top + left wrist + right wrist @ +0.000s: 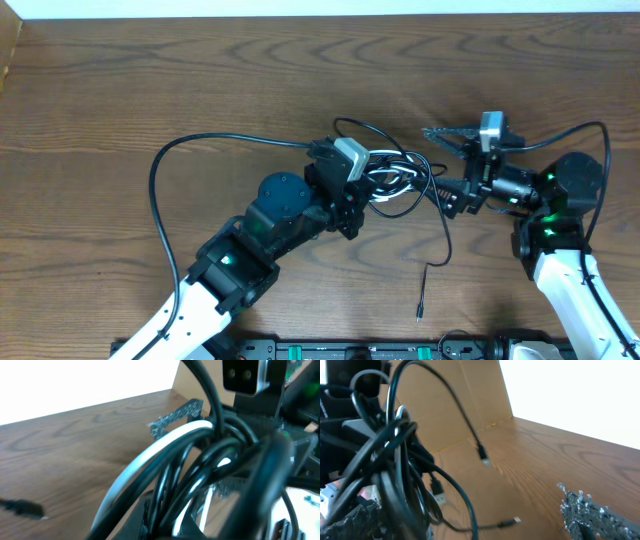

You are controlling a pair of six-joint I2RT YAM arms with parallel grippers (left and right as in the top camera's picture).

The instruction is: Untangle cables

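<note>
Surface (150, 80): dark wood, open stretches far and left; white wall beyond far edge. Cables (395, 175): tangled, centre. Left fingers (362, 192): clamped on cables. Right fingers (450, 134): spread wide, nothing held.

Surface: a dark, wood-grained table (150, 90) is shown, bordered on one side by a cardboard panel (455, 405).
Tangle: the cables (395, 178) are bunched near the table's middle; the bunch is held up off the wood.
Loose end: one black cord (423, 285) is trailed out of the bunch and hanging above the wood, with its plug (419, 312) pointed toward the near edge.
</note>
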